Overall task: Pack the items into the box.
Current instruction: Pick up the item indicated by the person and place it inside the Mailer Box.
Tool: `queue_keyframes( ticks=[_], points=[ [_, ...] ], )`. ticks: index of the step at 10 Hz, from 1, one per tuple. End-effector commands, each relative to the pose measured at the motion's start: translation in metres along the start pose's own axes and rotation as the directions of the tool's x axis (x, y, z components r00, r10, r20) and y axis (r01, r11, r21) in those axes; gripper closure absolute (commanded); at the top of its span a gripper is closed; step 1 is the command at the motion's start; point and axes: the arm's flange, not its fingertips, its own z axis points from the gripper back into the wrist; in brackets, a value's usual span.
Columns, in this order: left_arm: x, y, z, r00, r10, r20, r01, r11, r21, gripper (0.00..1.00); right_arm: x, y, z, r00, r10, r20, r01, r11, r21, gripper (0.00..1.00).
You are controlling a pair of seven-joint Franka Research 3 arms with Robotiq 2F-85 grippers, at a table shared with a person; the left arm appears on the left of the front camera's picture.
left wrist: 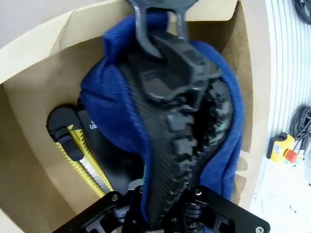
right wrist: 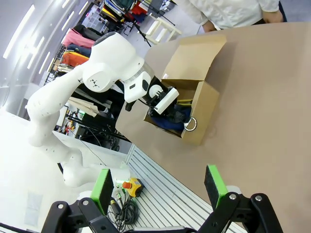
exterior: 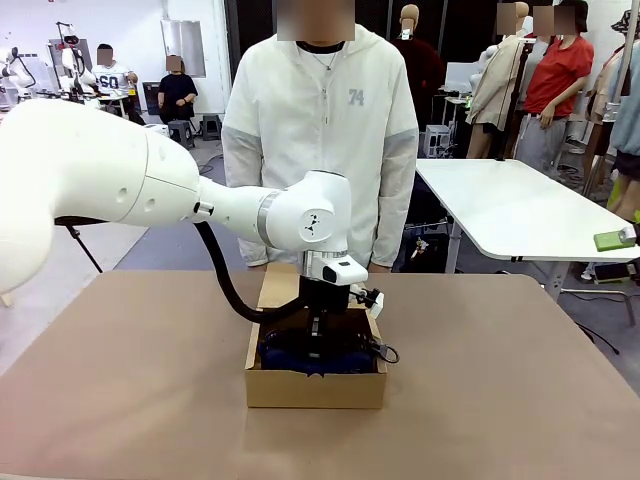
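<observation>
Left tool (exterior: 316,342) is down inside the box (exterior: 315,388) at mid-counter (exterior: 520,380), pinching the blue pouch (left wrist: 104,107). The knife (left wrist: 83,164) lies in the box beside the pouch, along a wall. Right tool (right wrist: 158,187) hangs over the counter, spread wide, well apart from the box.

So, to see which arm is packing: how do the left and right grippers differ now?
The left gripper is down inside the box, the right gripper hangs over bare table away from it. The left gripper's jaws are shut on the blue pouch; the right gripper's jaws stand open and empty. Both have black fingers.
</observation>
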Motion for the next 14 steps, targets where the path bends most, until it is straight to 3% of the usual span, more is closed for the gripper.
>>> queue_keyframes(
  ticks=[1, 2, 3, 4, 5, 14],
  points=[
    [0.0, 0.005, -0.011, 1.0, 0.016, -0.017, -0.016, 0.999, -0.03, 1.0, 0.0, 0.0, 0.003, 1.0, 0.017, -0.013, -0.018, 1.0, -0.004, 0.0],
    [-0.001, 0.005, -0.011, 1.0, 0.015, -0.012, -0.016, 0.999, -0.04, 1.0, 0.0, 0.0, 0.003, 1.0, 0.017, -0.013, -0.018, 1.0, -0.004, 0.0],
    [-0.002, 0.004, -0.011, 1.0, 0.012, 0.001, -0.012, 0.999, -0.041, 0.66, 0.0, 0.0, 0.003, 1.0, 0.017, -0.013, -0.018, 1.0, -0.004, 0.0],
    [-0.002, 0.003, -0.009, 1.0, 0.01, 0.005, -0.01, 0.999, -0.043, 0.09, 0.0, 0.0, 0.003, 1.0, 0.017, -0.013, -0.018, 1.0, -0.004, 0.0],
    [-0.004, 0.001, -0.005, 1.0, 0.006, 0.011, -0.006, 0.999, -0.036, 0.0, 0.0, 0.0, 0.003, 1.0, 0.017, -0.013, -0.018, 1.0, -0.004, 0.0],
    [-0.032, -0.018, 0.037, 0.993, 0.089, 0.076, -0.099, 0.987, 0.13, 0.0, 0.0, 0.0, 0.003, 1.0, 0.017, -0.013, -0.018, 1.0, -0.004, 0.0]
  ],
)
